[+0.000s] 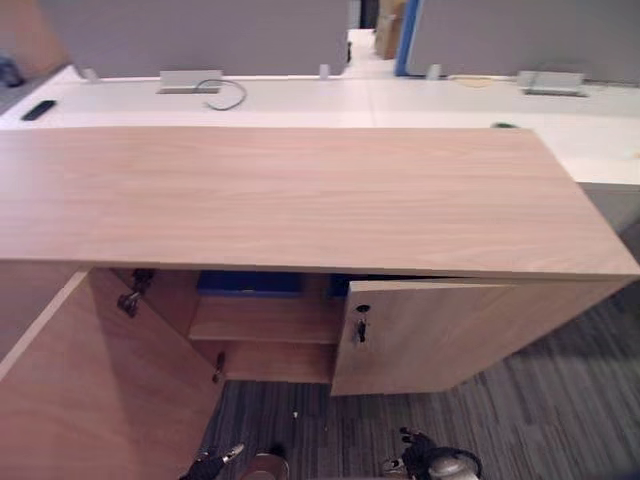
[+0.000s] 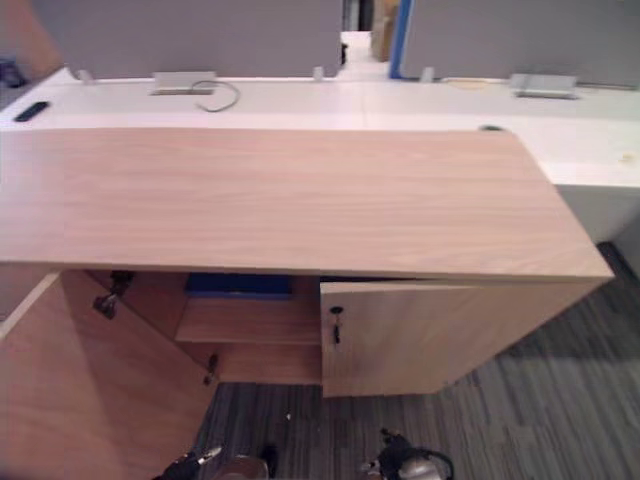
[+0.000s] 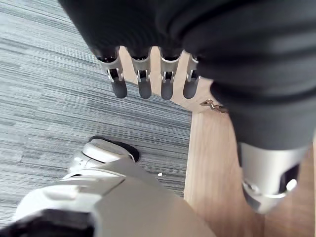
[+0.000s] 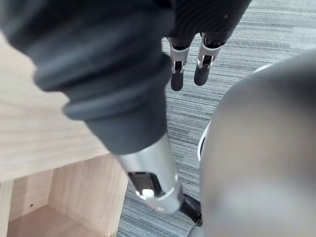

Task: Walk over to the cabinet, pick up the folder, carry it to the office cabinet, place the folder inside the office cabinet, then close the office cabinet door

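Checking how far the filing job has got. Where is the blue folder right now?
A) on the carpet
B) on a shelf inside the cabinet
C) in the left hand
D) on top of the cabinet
B: the blue folder sits on the shelf inside the office cabinet, past its open left door; the left hand and right hand hang open, holding nothing.

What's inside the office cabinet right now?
A blue folder lies on the shelf, mostly hidden under the cabinet top. The half-shut right door covers the rest of the inside.
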Available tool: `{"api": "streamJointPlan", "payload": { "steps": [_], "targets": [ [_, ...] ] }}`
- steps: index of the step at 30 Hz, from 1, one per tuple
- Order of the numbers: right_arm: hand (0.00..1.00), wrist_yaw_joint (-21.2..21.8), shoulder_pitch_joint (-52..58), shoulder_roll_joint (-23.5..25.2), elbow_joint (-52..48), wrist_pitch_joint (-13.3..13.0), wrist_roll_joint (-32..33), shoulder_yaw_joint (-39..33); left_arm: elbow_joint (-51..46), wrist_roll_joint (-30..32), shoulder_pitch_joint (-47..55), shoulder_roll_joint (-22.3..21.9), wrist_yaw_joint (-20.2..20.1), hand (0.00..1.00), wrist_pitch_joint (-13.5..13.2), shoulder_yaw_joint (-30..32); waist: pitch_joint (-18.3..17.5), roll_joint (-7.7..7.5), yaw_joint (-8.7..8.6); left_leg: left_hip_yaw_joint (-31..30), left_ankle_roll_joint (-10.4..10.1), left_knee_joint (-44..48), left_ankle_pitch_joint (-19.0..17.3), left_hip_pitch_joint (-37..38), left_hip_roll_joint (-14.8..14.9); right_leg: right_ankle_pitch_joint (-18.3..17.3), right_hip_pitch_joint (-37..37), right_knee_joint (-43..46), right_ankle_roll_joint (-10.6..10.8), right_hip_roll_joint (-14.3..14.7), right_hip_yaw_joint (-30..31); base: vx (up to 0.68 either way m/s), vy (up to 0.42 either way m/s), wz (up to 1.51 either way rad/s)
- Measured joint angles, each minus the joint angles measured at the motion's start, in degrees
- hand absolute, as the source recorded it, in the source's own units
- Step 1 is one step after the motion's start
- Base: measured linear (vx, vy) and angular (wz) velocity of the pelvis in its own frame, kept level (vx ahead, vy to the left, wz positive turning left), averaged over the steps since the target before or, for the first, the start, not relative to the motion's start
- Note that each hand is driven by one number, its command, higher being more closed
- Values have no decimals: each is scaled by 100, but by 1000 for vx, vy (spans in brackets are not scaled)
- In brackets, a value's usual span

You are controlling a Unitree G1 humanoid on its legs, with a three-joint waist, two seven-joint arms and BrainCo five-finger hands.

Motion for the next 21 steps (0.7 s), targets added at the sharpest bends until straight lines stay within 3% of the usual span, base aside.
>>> {"api": "streamJointPlan", "payload": {
  "steps": [2,6,11,13,14,15,16,17,19,20,21],
  "targets": [
    [0,-27,62,90,-20,-4,148,-254,5,29,21,20,2,0,-1,-1,-25,-42,-48,-220,-158,-264,164,7,192,-19,72,-115,-34,197,-249,15,-206,49],
    [0,-33,190,112,-23,-8,326,-487,7,-131,53,71,0,0,-24,50,-70,-158,-26,-502,-228,-637,469,109,334,-10,369,-346,-65,443,-450,19,-135,52],
    [0,-47,263,278,-85,-31,445,-643,-79,-570,75,55,-3,0,-91,259,-70,-250,40,-858,-232,-594,623,-46,294,44,563,-562,-150,532,-798,-65,-23,42],
    [0,-84,287,303,-127,-57,445,-658,-262,-731,146,47,-4,0,-107,259,-48,-278,24,-726,-97,-419,770,-293,191,46,573,-571,-158,491,-1070,-125,27,78],
    [0,-92,285,318,-136,-62,443,-704,-369,-891,170,30,-4,0,-129,255,-25,-289,23,-178,83,-389,925,-412,172,72,567,-594,-198,418,-1258,-107,95,75],
    [0,-95,245,331,-132,-62,436,-714,-417,-1053,194,11,-8,0,-142,264,55,-325,46,447,360,-279,820,-471,261,100,559,-589,-244,362,-1435,-126,114,73],
    [0,-93,231,352,-117,-61,431,-760,-427,-1183,185,18,-20,0,-140,292,91,-360,43,1000,541,242,537,-725,373,109,550,-575,-254,312,-1568,-119,106,58],
    [0,-97,242,358,-103,-63,448,-949,-427,-1309,190,21,-50,0,-137,300,92,-362,44,1767,735,1331,153,-1036,588,106,577,-529,-266,218,-1706,-73,132,43],
    [0,-117,280,334,-167,-58,593,-1086,-425,-1453,263,17,-77,0,-142,241,44,-289,27,2725,872,2192,-191,-1086,857,54,606,-412,-221,125,-1874,20,193,68],
    [0,-138,307,299,-242,-66,746,-1159,-413,-1455,303,71,-96,0,-143,153,35,-153,-83,3047,930,1810,-244,-1095,751,-113,538,-262,-39,150,-1980,48,181,120],
    [0,-142,300,296,-228,-65,813,-1241,-409,-1454,266,129,-106,0,-143,65,28,-165,-123,2915,846,1372,-174,-1032,557,-167,438,-265,-114,198,-1866,0,108,261]
  ]
}}
